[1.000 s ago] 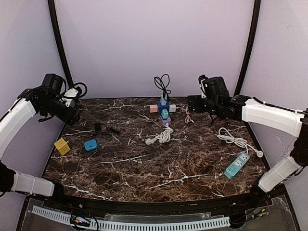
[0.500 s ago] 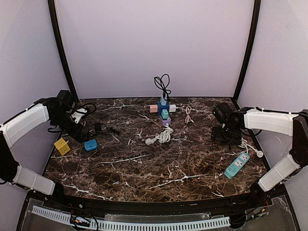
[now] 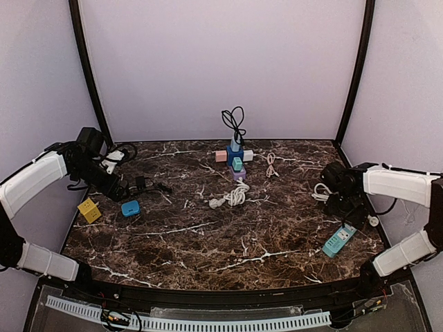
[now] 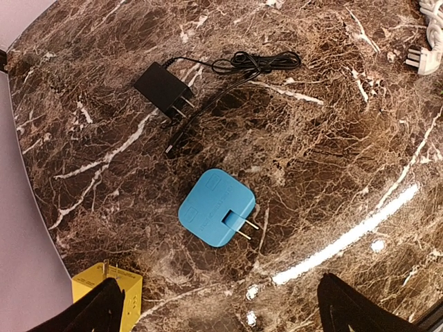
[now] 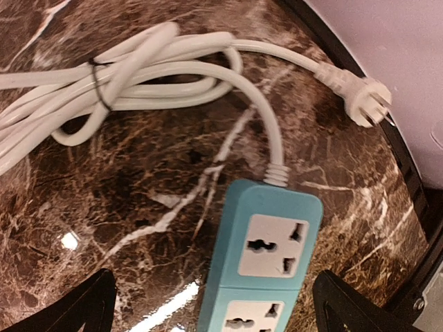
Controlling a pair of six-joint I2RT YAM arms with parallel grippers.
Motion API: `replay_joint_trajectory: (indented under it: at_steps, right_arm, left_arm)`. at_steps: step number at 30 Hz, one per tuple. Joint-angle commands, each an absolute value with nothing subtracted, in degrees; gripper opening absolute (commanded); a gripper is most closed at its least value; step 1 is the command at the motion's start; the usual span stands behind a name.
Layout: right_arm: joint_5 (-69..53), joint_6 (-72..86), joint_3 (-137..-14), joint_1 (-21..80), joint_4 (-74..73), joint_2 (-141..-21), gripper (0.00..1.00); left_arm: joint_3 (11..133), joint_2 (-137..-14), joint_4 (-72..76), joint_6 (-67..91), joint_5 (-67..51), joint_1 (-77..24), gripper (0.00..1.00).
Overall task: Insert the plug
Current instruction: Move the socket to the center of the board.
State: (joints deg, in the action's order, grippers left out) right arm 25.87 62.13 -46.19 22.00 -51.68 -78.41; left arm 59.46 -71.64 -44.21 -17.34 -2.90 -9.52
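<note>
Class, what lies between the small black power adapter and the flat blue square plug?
Only a strand of thin black cable on the marble table, between small black power adapter and flat blue square plug; left wrist view.

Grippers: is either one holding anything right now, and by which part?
Nothing is held. The left gripper hangs open above the blue plug adapter. The right gripper hangs open above the teal power strip.
</note>
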Motion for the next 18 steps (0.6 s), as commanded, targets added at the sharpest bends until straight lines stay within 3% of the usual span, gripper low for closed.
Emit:
replay_joint_trajectory:
  at_steps: [1, 10, 18]
  right_arm:
    - [27.5, 69.6, -42.3, 19.7, -55.1, -76.0, 0.99]
    - [17.2, 63.7, -36.3, 17.2, -42.1, -76.8, 0.97]
    - [13.4, 58.8, -38.6, 22.7, -36.5, -80.0, 0.56]
  left_arm:
    - [58.6, -70.5, -44.2, -17.7, -4.9, -9.2, 1.0]
    - [58.9, -70.7, -44.5, -17.5, -6.0, -9.2, 1.0]
    - [59.0, -70.2, -44.6, -17.7, -5.3, -9.3, 1.0]
